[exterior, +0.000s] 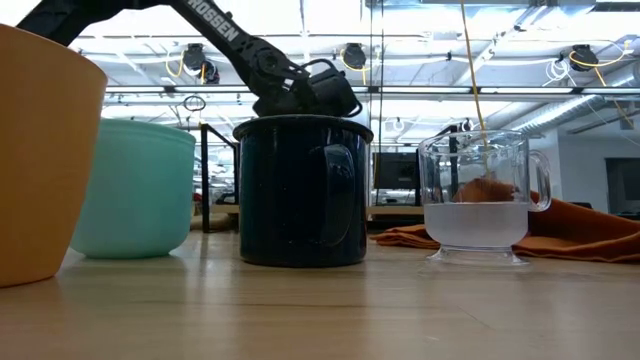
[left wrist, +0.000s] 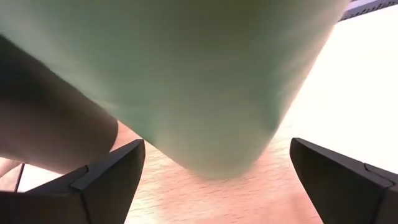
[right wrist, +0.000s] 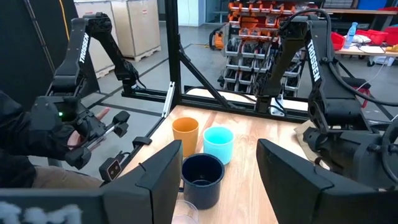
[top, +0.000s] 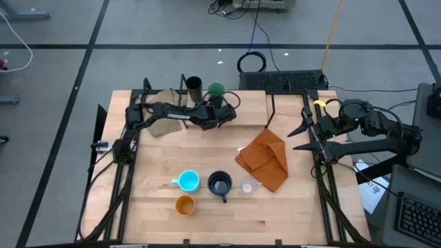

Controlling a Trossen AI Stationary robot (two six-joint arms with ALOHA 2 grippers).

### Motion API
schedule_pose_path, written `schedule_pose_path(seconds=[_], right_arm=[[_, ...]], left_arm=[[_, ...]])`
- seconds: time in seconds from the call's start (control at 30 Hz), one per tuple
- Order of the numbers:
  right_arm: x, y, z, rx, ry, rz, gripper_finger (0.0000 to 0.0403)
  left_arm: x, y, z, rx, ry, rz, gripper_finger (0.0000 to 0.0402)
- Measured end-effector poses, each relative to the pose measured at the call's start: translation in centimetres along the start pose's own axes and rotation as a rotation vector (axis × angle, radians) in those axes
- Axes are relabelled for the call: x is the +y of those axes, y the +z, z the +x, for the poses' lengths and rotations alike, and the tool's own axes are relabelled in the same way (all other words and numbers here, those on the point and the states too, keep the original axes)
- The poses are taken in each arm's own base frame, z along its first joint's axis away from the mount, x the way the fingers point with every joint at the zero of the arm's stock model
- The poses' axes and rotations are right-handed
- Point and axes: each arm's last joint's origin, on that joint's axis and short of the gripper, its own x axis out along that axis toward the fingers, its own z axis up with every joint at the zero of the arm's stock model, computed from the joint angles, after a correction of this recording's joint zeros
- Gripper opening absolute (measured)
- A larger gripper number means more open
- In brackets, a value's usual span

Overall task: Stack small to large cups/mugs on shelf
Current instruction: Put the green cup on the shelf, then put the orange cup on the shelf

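The tall dark brown cup and the green plastic cup stand upright side by side at the far edge. Near the front edge stand the light blue handled mug, the dark navy handled mug, the small clear cup and the orange cup, all upright.

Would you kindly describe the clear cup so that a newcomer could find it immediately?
Find the row of cups near the table's front edge. The clear cup sits rightmost, between the dark navy mug and the orange cloth. It alone is see-through.
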Motion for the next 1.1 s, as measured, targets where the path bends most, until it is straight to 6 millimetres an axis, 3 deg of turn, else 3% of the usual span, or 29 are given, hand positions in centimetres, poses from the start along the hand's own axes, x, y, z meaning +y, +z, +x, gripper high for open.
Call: schedule_pose_path(seconds=[0.5,0.83,1.1], right_arm=[[0.0,-0.1,0.0,0.011,0.001,0.003,0.0199],[0.0,-0.1,0.0,0.009,0.0,-0.003,0.0199],[0.0,-0.1,0.0,0.006,-0.001,0.0,0.0199]], left_arm=[[-0.4,-2.7,-0.7,-0.01,0.028,0.002,0.0399],[-1.7,-3.9,-4.1,-0.009,-0.048,0.062,0.0399],[-1.9,-3.6,-5.7,0.008,-0.106,0.059,0.0399]])
